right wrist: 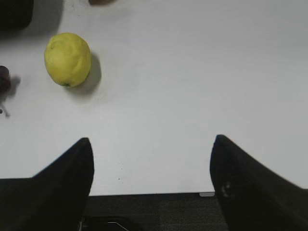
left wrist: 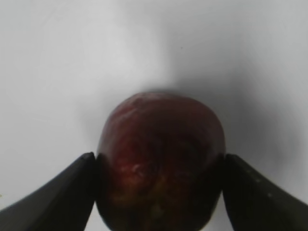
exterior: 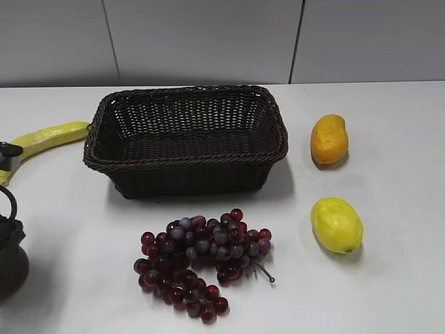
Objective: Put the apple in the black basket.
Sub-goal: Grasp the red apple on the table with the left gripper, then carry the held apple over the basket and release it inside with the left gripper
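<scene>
The dark maroon-red apple (left wrist: 161, 139) fills the left wrist view, and my left gripper (left wrist: 161, 166) is shut on it, one black finger touching each side, over the white table. In the exterior view the apple (exterior: 10, 271) shows as a dark round shape at the bottom left edge, with the gripper (exterior: 7, 229) on top of it. The black basket (exterior: 188, 177) stands empty at the back middle, well to the right of and beyond the apple. My right gripper (right wrist: 151, 161) is open and empty above the table's front edge; it does not show in the exterior view.
A bunch of red-purple grapes (exterior: 201, 261) lies in front of the basket. A yellow lemon-like fruit (exterior: 336, 225) (right wrist: 67, 59) and an orange mango (exterior: 329, 139) lie to the right. A long yellow fruit (exterior: 52, 136) lies left of the basket.
</scene>
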You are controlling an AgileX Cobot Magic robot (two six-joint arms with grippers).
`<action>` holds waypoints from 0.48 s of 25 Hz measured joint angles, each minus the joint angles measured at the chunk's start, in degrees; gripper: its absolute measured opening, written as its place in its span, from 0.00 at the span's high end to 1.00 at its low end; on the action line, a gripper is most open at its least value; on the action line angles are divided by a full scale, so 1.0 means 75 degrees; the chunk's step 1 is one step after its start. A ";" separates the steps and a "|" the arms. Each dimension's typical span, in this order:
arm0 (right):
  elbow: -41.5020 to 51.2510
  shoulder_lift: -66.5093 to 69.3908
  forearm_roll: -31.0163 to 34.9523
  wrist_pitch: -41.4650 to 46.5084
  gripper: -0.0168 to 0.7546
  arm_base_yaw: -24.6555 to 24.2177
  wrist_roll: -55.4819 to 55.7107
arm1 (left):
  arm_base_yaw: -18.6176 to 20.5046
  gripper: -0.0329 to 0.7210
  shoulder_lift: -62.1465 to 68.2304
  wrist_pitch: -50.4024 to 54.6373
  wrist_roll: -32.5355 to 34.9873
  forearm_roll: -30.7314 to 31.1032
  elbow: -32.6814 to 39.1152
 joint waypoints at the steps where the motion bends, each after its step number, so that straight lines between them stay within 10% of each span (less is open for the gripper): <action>1: 0.0000 0.0000 0.0000 0.0000 0.24 0.0000 0.0000 | 0.0000 0.19 -0.0020 0.0000 0.0000 0.0019 0.0000; 12: 0.0000 0.0000 0.0000 0.0000 0.24 0.0000 0.0000 | 0.0000 0.20 -0.0456 0.0846 0.0282 0.0300 -0.2600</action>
